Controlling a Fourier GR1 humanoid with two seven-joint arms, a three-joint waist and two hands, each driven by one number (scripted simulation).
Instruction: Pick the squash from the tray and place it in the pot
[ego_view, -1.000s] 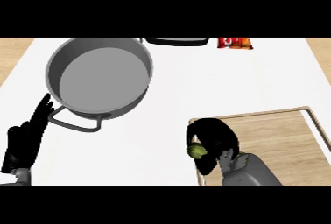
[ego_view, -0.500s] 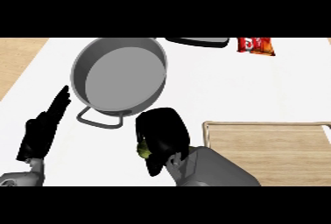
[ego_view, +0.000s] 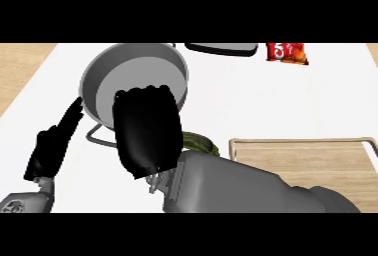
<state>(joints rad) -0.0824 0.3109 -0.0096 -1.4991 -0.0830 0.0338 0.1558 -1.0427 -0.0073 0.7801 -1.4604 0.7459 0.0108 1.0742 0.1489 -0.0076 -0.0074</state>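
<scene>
The grey pot (ego_view: 140, 75) stands on the white counter at the upper left, its wire handle (ego_view: 100, 137) pointing toward me. My right hand (ego_view: 148, 132) hovers over the pot's near rim, back to the view, shut on the green squash (ego_view: 201, 143). Only a striped edge of the squash peeks out at the hand's lower right. The wooden tray (ego_view: 295, 157) lies at the right with nothing showing on its visible part. My left hand (ego_view: 53, 142) rests open at the lower left, fingers straight, just left of the pot handle.
A red snack packet (ego_view: 286, 52) lies at the back right. A dark flat object (ego_view: 219, 48) sits at the back edge beside the pot. The counter's wooden border (ego_view: 18, 70) runs along the left. My right forearm (ego_view: 244, 187) fills the lower middle.
My right hand has carried the squash left and forward from the tray to the pot's near rim. The view has shifted, so the pot sits nearer the middle. The left hand stays open.
</scene>
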